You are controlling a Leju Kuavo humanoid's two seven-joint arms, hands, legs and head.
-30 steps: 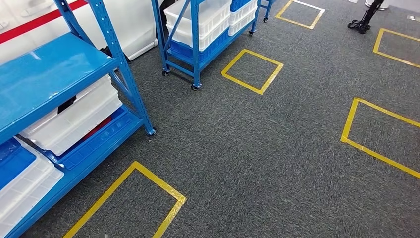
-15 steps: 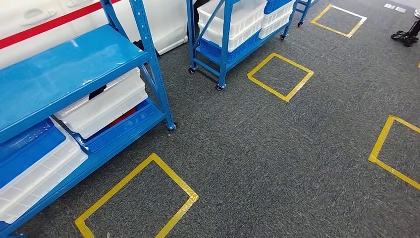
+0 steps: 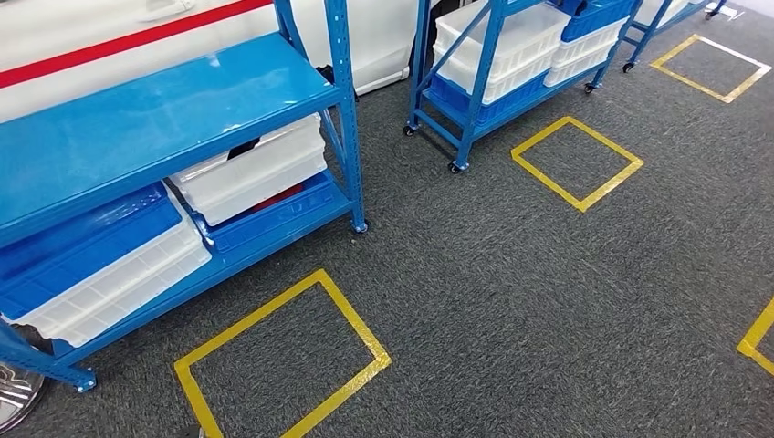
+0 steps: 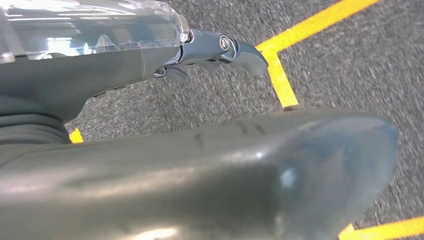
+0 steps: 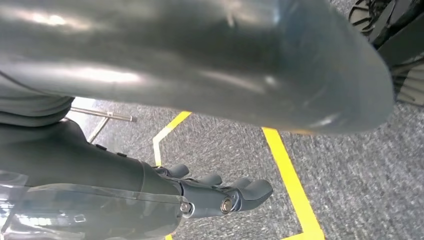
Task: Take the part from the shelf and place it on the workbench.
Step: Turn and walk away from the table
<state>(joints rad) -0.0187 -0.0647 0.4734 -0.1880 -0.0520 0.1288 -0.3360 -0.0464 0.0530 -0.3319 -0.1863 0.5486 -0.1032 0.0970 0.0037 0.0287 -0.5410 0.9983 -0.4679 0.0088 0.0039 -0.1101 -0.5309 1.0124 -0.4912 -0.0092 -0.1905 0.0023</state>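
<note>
1. Left hand (image 4: 200, 50): hangs over grey carpet (image 4: 350, 60); fingers (image 4: 240, 50) extended, slightly apart, holding nothing. Yellow floor tape (image 4: 280, 80) lies just beyond the fingertips.
2. Right hand (image 5: 210, 195): fingers (image 5: 250, 192) extended, empty, above yellow tape (image 5: 290, 175).
3. Blue shelf rack (image 3: 342, 109): holds white bins (image 3: 256, 173) and a blue bin (image 3: 82, 246). The part cannot be identified.

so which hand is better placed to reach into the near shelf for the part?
Left, probably. The near blue shelf with its white bins sits on the robot's left side in the head view. Both the left hand and right hand hang over carpet holding nothing, so neither has a head start.
</note>
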